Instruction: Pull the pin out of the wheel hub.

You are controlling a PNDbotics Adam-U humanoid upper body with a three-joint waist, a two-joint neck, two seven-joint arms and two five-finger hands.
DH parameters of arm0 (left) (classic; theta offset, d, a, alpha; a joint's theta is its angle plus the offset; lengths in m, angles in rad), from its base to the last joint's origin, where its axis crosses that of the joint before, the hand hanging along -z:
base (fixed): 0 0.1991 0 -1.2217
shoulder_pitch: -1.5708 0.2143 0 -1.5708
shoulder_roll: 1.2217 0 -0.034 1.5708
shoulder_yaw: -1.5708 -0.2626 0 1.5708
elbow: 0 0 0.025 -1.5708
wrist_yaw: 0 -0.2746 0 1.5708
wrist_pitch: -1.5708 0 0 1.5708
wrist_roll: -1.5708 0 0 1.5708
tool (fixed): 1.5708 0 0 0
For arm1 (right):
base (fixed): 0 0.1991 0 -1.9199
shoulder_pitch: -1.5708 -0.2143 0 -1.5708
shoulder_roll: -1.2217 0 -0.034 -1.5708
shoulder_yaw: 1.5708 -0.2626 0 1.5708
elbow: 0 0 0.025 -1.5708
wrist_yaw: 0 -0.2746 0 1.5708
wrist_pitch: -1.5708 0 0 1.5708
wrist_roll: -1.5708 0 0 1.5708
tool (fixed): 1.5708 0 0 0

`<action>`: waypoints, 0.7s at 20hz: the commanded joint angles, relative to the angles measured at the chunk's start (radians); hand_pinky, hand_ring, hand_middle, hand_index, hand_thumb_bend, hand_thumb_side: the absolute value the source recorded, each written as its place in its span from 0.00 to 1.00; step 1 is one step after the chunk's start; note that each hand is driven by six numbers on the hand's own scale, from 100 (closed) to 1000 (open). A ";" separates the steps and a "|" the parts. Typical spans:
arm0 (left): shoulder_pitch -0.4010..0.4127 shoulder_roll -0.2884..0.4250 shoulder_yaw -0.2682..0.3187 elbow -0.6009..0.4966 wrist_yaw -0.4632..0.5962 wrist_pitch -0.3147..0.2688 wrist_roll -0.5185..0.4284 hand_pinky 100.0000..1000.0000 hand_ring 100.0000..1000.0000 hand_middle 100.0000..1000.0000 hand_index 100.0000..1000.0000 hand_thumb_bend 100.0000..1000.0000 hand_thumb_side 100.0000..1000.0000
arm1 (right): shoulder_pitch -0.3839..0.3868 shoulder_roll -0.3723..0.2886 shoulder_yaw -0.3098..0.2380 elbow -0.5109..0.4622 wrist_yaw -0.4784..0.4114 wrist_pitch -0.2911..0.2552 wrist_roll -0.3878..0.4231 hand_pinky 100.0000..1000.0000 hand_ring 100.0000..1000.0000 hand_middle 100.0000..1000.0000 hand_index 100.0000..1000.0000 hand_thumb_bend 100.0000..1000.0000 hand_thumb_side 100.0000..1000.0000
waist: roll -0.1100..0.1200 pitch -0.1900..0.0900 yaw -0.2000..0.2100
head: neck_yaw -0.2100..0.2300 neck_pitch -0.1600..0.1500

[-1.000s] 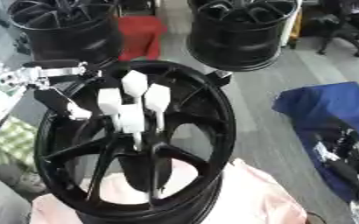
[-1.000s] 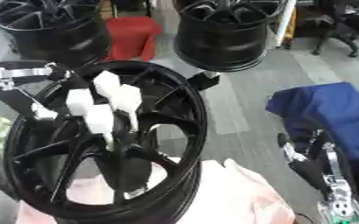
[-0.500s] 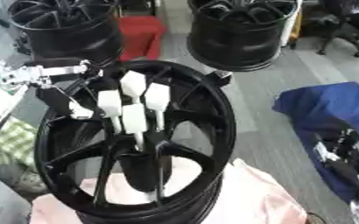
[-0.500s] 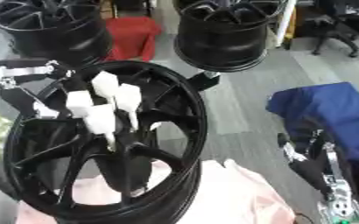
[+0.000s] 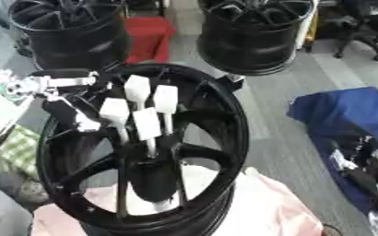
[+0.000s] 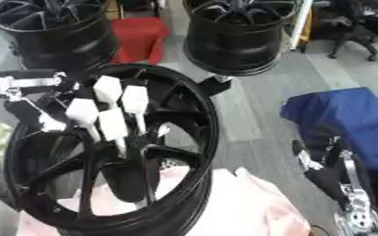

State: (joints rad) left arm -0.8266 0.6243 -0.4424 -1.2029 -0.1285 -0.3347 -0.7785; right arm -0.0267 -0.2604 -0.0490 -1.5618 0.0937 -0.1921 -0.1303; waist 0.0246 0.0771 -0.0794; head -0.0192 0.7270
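Grey workshop floor [image 5: 265, 120] lies behind a black wheel hub [image 5: 216, 138] propped on pink cloth [image 5: 265, 216], its face tilted toward the head for easy reach. From the left, the left hand [image 5: 136, 113] hangs over the hub's left rim, black fingers straight and spread, holding nothing; white block-topped pins stand at the hub's centre. Spokes crowd that centre. The right hand [image 6: 329, 170] idles low right, fingers unclear. Two more black rims [image 5: 256, 32], a red bin [image 5: 148, 37] and blue cloth [image 5: 345, 115] stand clear.

Left hand [image 5: 136, 113]: black fingers; slim black links are seen behind them.
Left wrist: silver metal brackets with a black bar.
Right hand [image 6: 325, 173]: black body, white and silver parts at the joints.
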 commanded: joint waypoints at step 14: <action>-0.048 0.055 0.046 -0.042 0.171 0.004 -0.043 0.42 0.32 0.26 0.44 0.00 0.00 | -0.009 -0.016 -0.004 -0.007 0.001 -0.002 0.001 0.52 0.66 0.71 0.92 0.33 0.36 | 0.000 -0.015 0.003 | 0.002 -0.003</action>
State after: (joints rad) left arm -0.8479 0.6370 -0.4201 -1.2269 0.0242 -0.3170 -0.7941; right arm -0.0264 -0.2604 -0.0490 -1.5614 0.0937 -0.1921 -0.1302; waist 0.0257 0.0771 -0.0781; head -0.0190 0.7270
